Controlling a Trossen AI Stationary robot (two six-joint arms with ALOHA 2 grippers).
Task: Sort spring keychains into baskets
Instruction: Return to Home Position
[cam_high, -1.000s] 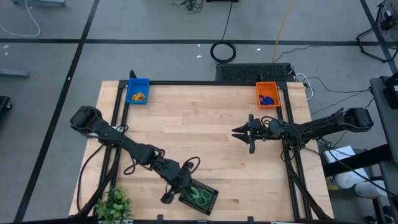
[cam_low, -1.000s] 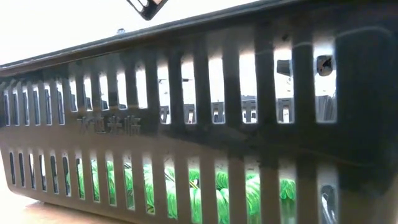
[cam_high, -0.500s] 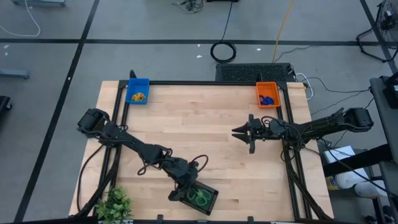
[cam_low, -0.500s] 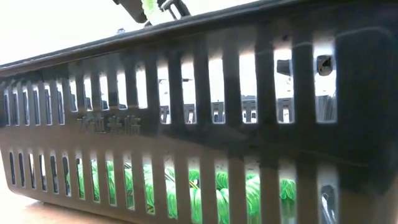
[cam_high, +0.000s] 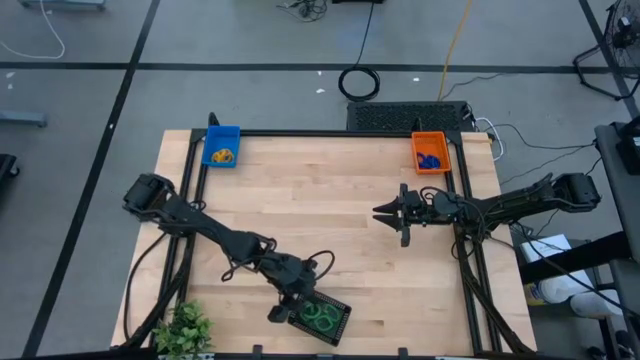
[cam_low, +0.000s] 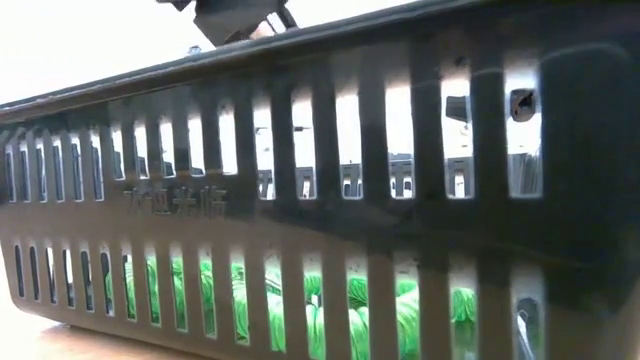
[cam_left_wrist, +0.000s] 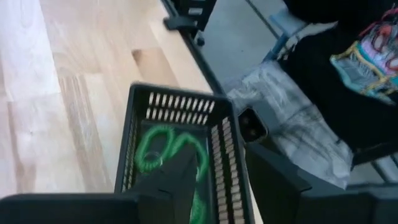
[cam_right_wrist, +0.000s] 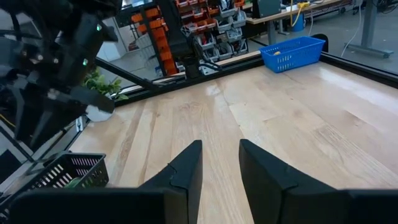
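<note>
Keychains sit in three baskets. The green keychains (cam_left_wrist: 155, 140) lie tangled in the black basket (cam_left_wrist: 177, 99), which stands at the near edge of the desk (cam_high: 330, 190), right of a potted plant (cam_high: 185, 328). The left claw (cam_high: 281, 311) hangs over that basket's left edge, its fingers parted a moderate way with nothing between them. The right claw (cam_high: 385, 212) waits above the desk's right half, narrowly parted and empty. At the far left corner the blue basket (cam_high: 221, 146) holds an orange-yellow keychain (cam_high: 223, 155). At the far right the orange basket (cam_high: 430, 153) holds blue keychains (cam_high: 430, 160).
</note>
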